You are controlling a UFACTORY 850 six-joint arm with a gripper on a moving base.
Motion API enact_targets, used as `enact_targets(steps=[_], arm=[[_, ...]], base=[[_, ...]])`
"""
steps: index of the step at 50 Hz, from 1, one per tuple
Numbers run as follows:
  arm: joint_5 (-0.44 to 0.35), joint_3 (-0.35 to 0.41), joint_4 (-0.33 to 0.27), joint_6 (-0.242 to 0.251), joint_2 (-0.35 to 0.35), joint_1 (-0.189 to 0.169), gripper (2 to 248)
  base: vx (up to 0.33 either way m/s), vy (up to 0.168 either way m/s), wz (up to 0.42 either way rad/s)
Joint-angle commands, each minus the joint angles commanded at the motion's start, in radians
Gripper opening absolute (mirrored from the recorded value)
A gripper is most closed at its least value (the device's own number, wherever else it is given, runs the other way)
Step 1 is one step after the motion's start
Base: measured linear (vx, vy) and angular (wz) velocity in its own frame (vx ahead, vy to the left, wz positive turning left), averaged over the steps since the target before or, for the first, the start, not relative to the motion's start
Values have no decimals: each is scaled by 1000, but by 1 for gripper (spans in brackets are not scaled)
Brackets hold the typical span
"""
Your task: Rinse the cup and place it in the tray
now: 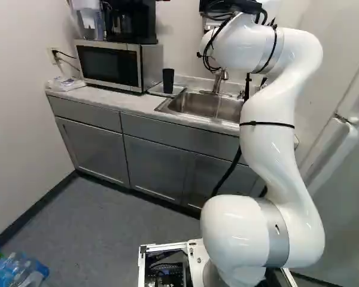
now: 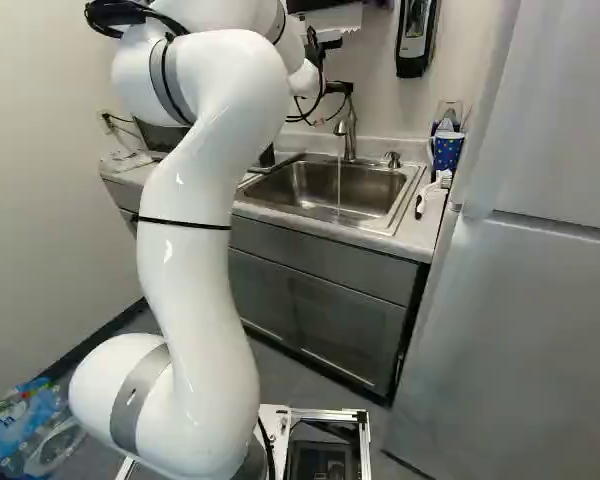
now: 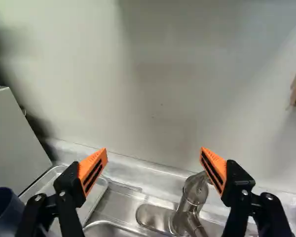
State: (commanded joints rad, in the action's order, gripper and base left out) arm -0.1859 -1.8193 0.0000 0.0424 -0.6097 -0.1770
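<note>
Gripper: the black two-finger gripper (image 2: pixel 336 88) is near the brushed-metal faucet (image 1: pixel 219 80); its fingers stand apart with nothing gripped.
Faucet position: in the wrist view, the faucet is close to one orange pad (image 3: pixel 214 168).
Cup: the dark, tapered cup (image 1: pixel 168 81) stands upright on the shallow, silver-grey rectangular tray (image 3: pixel 97 190), beside the silver-and-black microwave (image 1: pixel 110 64).
Water: a thin stream (image 2: pixel 339 188) falls from the faucet into the stainless-steel sink (image 2: pixel 305 190).
Counter, right: a blue mug with light dots (image 2: pixel 447 151) stands between sink and white refrigerator (image 2: pixel 520 300).
</note>
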Motion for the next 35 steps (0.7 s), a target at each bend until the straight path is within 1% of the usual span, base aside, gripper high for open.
enact_targets(steps=[35], arm=[[56, 9, 0, 0, 7, 0, 247]], base=[[0, 0, 0]])
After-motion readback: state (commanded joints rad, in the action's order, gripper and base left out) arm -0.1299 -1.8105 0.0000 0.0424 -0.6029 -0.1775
